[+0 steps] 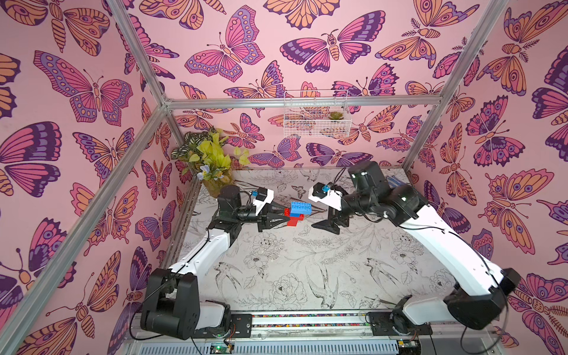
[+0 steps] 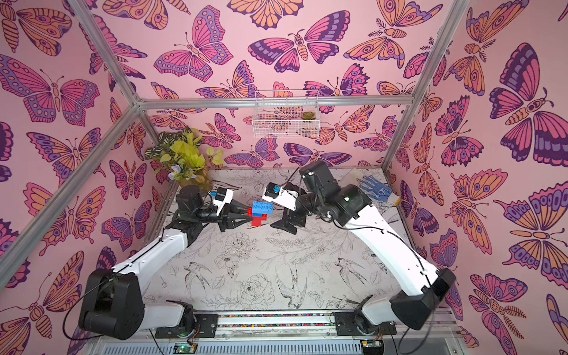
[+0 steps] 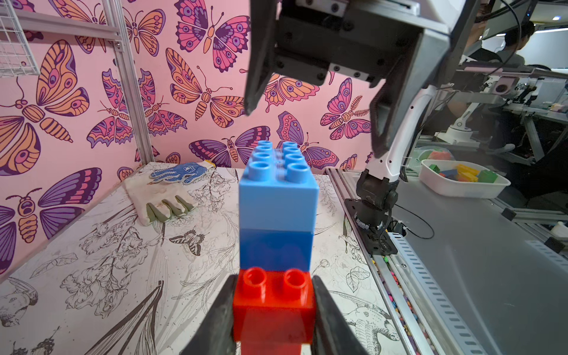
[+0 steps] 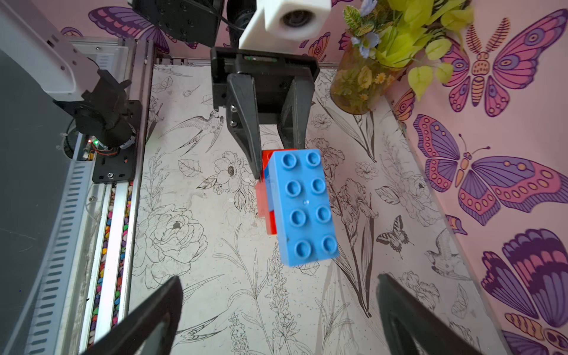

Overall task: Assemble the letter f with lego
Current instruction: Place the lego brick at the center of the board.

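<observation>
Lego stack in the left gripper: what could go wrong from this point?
1. The left gripper clamps only the red brick at one end; the stack could tilt or slip down onto the table.
2. The right gripper stands open, close to the long blue brick; a careless move could knock it loose.

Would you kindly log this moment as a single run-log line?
stage: bricks joined | left gripper: shut on letter f at red end | right gripper: open, clear of blue brick
</observation>
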